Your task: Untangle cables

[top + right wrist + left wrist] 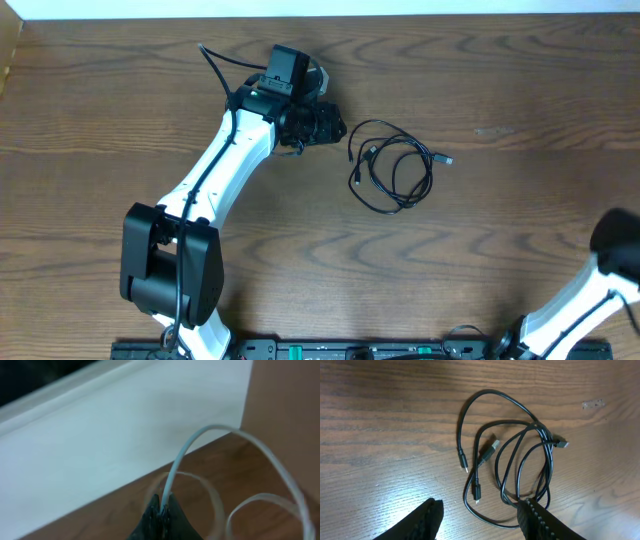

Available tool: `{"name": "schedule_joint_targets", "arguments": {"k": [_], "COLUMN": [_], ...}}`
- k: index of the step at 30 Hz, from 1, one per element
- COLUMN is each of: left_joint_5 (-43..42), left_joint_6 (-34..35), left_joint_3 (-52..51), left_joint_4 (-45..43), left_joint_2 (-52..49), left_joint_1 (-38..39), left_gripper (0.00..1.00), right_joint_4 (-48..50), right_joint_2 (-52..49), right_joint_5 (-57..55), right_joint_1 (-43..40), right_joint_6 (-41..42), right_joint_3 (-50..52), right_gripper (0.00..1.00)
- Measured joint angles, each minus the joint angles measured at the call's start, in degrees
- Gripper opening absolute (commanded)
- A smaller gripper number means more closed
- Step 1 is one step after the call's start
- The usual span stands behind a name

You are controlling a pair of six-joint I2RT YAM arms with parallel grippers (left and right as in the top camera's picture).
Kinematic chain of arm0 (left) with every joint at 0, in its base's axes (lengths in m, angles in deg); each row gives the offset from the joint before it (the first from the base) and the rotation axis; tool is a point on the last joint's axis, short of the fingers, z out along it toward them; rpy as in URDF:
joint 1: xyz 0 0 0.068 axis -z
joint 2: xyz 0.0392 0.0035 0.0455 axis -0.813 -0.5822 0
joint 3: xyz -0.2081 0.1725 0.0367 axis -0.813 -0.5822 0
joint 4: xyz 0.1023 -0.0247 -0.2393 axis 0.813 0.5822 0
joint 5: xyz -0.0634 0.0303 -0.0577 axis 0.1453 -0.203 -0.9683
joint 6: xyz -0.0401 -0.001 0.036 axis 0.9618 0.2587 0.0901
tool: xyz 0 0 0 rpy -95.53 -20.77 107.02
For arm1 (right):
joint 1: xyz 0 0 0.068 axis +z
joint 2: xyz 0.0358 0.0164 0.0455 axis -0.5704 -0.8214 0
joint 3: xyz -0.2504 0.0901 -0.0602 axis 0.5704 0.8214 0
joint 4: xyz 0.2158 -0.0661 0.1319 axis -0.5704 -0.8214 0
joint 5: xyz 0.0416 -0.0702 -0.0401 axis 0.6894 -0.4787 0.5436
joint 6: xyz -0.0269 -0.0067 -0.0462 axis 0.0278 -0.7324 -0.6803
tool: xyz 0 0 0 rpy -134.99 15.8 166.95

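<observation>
The bench [520, 80] is bare wood grain. The left arm [225, 160] rises from 7 o'clock and reaches toward 12. The right arm [600, 285] shows only in part at the 4 o'clock corner of the overhead view. The left gripper [481, 507] hangs over the bench with its jaws roughly half apart and nothing between them. Neither finger brushes the nearest strand. The right gripper [162, 510] has its jaws fully closed on the white cable [176, 467]. That cable rises from the pinch and arcs away in loose, blurred loops beside a pale board. It appears only in the right wrist view, so its place on the bench cannot be fixed. The black cable [551, 462] lies flat just right of the bench's centre, near the left gripper at about its 4 o'clock. It forms overlapping loops, with strands crossing thickly along the 3 o'clock side. Four plug ends are countable, which suggests two cords in the heap, among them a broad plug [492, 446] inside the loops and another [562, 443] at the 2 o'clock edge. Assessment: both cables are light, thin and limp, with a smooth jacket likely to slip through a loose pinch. Pulling any strand will probably drag the whole heap. The recommended hold is on a single strand just behind a free plug, or on the open outer loop at 11 o'clock, well clear of the crossings.
</observation>
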Motion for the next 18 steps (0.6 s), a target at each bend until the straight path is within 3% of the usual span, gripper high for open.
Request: {"name": "schedule_joint_targets", "arguments": {"k": [7,18], "left_joint_5": [0.0,0.02], "left_joint_6": [0.0,0.0], "left_joint_3": [0.0,0.0], "left_joint_4": [0.33,0.46], "left_joint_2": [0.0,0.0], "left_joint_1": [0.0,0.0], "left_gripper": [0.53,0.54], "right_joint_4": [8.31,17.07], "right_joint_2": [-12.74,-23.37], "right_joint_5": [-2.84,-11.04], "right_joint_1": [-2.82,-3.34], "right_joint_6": [-0.68,-0.37], "right_joint_3": [-0.15,-0.52], "right_gripper": [0.01,0.01]}}
